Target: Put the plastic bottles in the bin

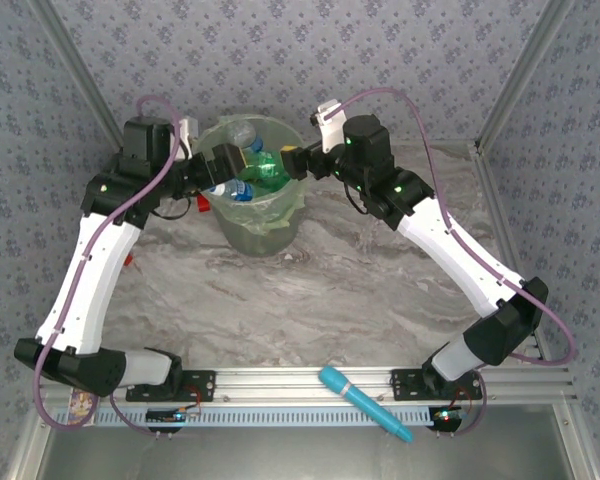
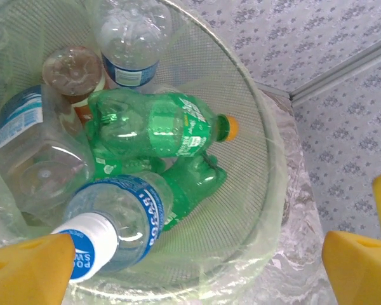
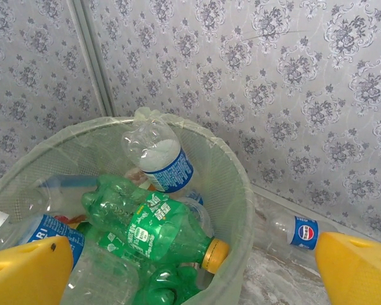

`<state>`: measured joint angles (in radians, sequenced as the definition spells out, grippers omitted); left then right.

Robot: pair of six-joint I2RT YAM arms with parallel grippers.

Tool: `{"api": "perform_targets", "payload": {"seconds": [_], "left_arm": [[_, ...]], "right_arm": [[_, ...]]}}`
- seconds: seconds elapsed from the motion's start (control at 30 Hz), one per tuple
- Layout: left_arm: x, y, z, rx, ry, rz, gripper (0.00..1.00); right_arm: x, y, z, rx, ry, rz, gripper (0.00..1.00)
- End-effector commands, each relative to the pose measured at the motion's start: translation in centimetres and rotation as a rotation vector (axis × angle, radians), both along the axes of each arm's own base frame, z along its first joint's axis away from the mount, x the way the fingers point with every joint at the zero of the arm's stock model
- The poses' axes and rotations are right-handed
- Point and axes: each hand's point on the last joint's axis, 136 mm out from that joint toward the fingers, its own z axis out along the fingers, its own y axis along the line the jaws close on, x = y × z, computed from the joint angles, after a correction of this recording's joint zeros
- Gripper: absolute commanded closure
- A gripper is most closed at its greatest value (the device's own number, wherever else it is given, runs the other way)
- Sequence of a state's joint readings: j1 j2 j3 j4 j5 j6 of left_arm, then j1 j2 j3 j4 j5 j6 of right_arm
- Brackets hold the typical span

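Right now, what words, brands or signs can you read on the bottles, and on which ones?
"PO" over "SW", cut off: blue disc on the cap of the white-capped bottle in the bin.
Round red, white and blue sign, no words: label of the bottle lying outside the bin.
White print on the label of the green bottle: too blurred.
Blue label of another clear bottle: print too small.

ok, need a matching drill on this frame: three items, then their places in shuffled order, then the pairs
Items:
1. green bottle with orange cap
2. Pepsi-label bottle
3. cyan stick

Places:
A. lying across the rail at the near edge
B. lying on the table outside the bin, near the wall
C. inside the bin, on top of the pile

Pairs: 1-C, 2-B, 3-A
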<state>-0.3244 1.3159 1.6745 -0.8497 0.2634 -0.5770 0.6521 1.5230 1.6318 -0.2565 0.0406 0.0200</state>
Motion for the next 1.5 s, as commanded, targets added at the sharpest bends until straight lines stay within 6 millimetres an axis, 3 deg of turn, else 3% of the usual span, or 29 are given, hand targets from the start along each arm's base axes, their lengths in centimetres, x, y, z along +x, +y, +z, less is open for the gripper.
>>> {"api": "perform_targets", "payload": {"seconds": [0.0, 0.33, 0.5, 0.67, 0.93, 1.2, 1.3, 1.47], "left_arm": [[-1.3, -1.1, -0.5, -0.008, 0.021, -0.066, 0.01], [-0.2, -1.5, -4.6, 0.031, 0.146, -0.065, 0.00], [0.1, -0.8, -3.6, 0.044, 0.099, -0.034, 0.00], [0.3, -0.8, -1.3, 0.034, 0.063, -0.035, 0.00], [-0.3, 0.2, 2.9, 0.029, -0.034, 0.002, 0.00], [-0.7, 1.0, 4.2, 0.040, -0.066, 0.033, 0.00], [-0.5, 1.2, 4.2, 0.047, -0.065, 0.044, 0.00], [-0.6, 1.6, 4.5, 0.060, -0.065, 0.062, 0.00]], "right_arm": [[0.0, -0.3, 0.3, 0.029, 0.001, -0.007, 0.00], [-0.4, -0.8, 0.3, 0.026, 0.003, -0.018, 0.00], [-0.4, -1.5, 0.1, 0.028, 0.006, -0.036, 0.00], [0.4, -2.7, -1.3, 0.048, 0.070, -0.068, 0.00], [5.6, -7.7, -5.9, 0.194, 0.277, -0.260, 0.00], [13.0, -11.6, -12.5, 0.430, 0.520, -0.439, 0.00], [15.8, -12.3, -15.2, 0.517, 0.601, -0.473, 0.00], [20.1, -13.2, -18.7, 0.669, 0.661, -0.484, 0.11]]}}
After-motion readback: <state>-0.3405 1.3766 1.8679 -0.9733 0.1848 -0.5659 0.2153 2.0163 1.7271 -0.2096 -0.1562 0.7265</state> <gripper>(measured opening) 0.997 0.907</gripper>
